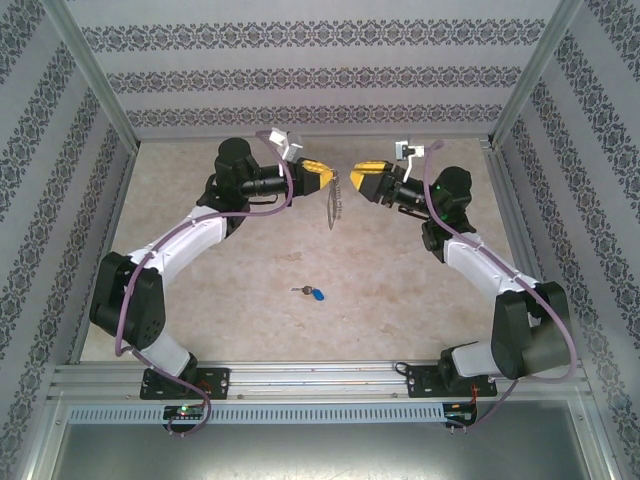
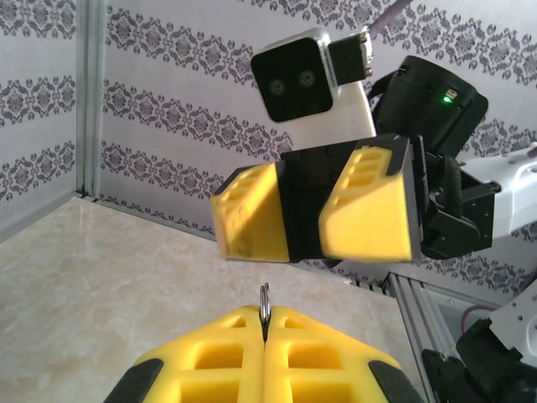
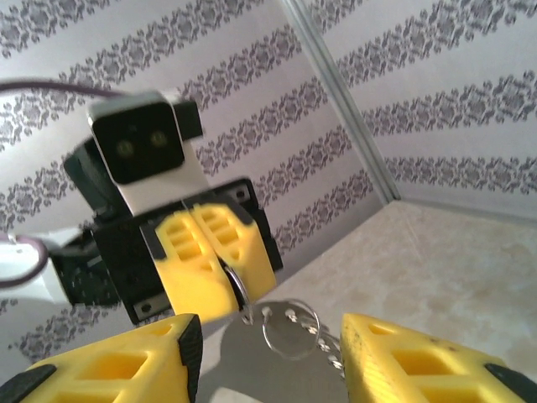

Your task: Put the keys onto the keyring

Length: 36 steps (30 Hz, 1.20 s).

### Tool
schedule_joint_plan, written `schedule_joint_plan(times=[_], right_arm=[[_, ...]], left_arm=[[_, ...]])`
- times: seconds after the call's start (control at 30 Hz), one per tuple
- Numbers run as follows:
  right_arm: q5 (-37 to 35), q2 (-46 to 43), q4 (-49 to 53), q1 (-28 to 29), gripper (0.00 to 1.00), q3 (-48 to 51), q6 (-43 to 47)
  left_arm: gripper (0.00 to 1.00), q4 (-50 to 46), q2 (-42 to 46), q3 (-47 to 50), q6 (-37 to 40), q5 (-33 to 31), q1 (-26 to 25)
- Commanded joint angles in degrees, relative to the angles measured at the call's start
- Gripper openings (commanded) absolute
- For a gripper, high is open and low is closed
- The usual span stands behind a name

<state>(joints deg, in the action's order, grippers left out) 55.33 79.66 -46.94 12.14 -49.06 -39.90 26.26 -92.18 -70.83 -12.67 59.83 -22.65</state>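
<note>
**Top view.** L gripper (image 1: 326, 180) is closed on the keyring (image 1: 333, 206), which hangs below the fingertips, well above the table (image 1: 200, 300). R gripper (image 1: 356, 180) faces it, just beside the ring. The keys (image 1: 311, 293) lie flat on the table between the arms, near side, well apart from both grippers. Not yet on the ring.

**L wrist view.** L gripper (image 2: 265, 326) has pads pressed together, with a thin edge of the keyring (image 2: 265, 300) poking out between them. R gripper (image 2: 304, 214) is opposite, jaws apart and nothing between them.

**R wrist view.** R gripper (image 3: 268, 337) stands wide, fingers either side of the keyring (image 3: 252, 368) w/o touching it. The chain (image 3: 329, 351) dangles beside it. L gripper (image 3: 214, 262) pinches the top of the loop.

**Assessment.** We judge the step in hand is handing the keyring to the free R arm. Recommend:
- L arm holds the ring steady.
- R arm moves in to the ring and closes on it.
- Once free, L grips the blue tag, not the thin key, so the key's hole stays free for threading.

Gate position on the loop: cannot tell.
</note>
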Motion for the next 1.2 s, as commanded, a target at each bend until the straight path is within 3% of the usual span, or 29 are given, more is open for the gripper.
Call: schedule_joint_plan(times=[0.0,0.3,0.8,1.03,1.17], right_arm=[[4.89,-1.94,7.7,0.24,0.49,-2.01,6.86],[5.49,-1.99,15.31,1.28,0.48,-3.49,14.11],[6.9,1.55,15.76,4.45,0.42,-6.69,15.38],[6.9,2.33,15.63,5.04,0.3,-7.0,15.47],[7.18,2.59,15.34,5.34,0.17,-7.1,15.44]], left_arm=[[0.0,-9.77,0.04,-4.17,6.63,3.76,-0.13],[0.0,-21.2,-1.33,-8.55,12.0,5.47,-0.16],[0.0,-26.26,-2.16,-10.12,14.62,6.78,-0.18],[0.0,-26.26,-2.13,-9.91,14.76,7.14,-0.12],[0.0,-26.1,-2.21,-9.85,14.75,7.32,-0.16]])
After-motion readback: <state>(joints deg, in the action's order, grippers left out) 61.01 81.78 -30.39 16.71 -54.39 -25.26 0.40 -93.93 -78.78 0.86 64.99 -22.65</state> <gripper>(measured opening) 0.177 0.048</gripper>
